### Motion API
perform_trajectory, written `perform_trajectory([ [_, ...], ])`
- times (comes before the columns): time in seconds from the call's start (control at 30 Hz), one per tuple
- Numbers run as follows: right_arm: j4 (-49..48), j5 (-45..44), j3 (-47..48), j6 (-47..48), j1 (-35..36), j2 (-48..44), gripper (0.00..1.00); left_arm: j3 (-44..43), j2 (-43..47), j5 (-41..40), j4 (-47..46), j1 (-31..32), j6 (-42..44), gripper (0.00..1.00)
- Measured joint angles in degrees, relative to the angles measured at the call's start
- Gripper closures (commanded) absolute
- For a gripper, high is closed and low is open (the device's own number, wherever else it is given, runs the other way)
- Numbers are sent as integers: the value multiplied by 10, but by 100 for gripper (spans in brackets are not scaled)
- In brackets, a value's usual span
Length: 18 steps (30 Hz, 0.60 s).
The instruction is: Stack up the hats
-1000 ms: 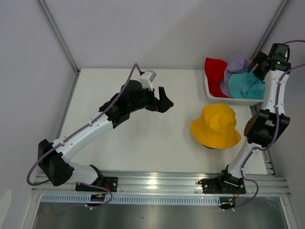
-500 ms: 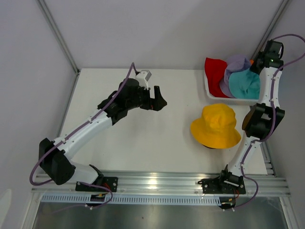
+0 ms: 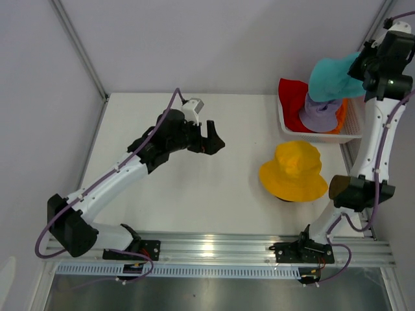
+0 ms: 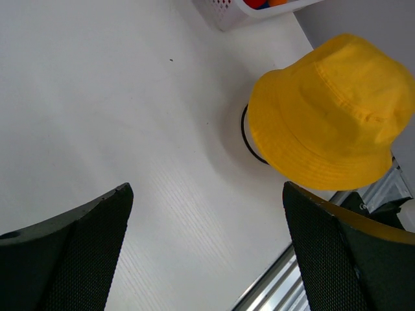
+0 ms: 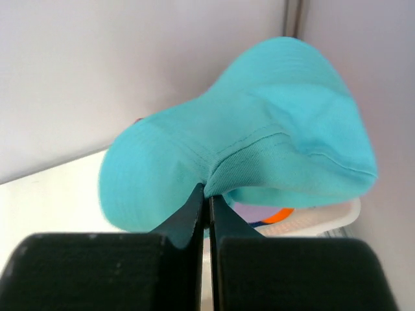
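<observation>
My right gripper [image 3: 364, 67] [image 5: 207, 194] is shut on a fold of the teal hat [image 3: 332, 76] [image 5: 246, 129], which hangs in the air above the white basket [image 3: 350, 133]. In the basket lie the lavender hat [image 3: 321, 114], the red hat [image 3: 292, 97] and a strip of the orange hat [image 3: 342, 111] [image 5: 283, 214]. The yellow hat [image 3: 295, 170] [image 4: 331, 113] sits on a black wire stand [image 4: 249, 139] on the table. My left gripper [image 3: 213, 137] [image 4: 207, 220] stands open over bare table, left of the yellow hat.
The white table [image 3: 194, 188] ends at a metal rail [image 3: 214, 246] along the near side. Grey walls stand behind and to the right, close to the basket. The basket's corner [image 4: 224, 13] shows in the left wrist view.
My right gripper closed on the teal hat in the basket and lifted it up and clear. The left arm drifted slightly left, still open.
</observation>
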<state>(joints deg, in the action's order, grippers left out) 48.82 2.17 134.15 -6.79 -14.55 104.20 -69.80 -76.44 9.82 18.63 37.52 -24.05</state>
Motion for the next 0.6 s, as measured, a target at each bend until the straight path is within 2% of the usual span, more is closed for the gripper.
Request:
perform_trajectory([
  [0.17,46,37,10,-1,1,-125,100,30,50,25,-4,0,-10,0],
  [0.3,78,102,18,-11,-1,-204,100,35,74,38,-7,0,-14,1],
  [0.43,117,146,-5,-15,15,-251,100,35,90,42,-9,0,-14,0],
  [0.6,183,131,-44,-14,41,-284,100,35,108,44,-9,2,-15,0],
])
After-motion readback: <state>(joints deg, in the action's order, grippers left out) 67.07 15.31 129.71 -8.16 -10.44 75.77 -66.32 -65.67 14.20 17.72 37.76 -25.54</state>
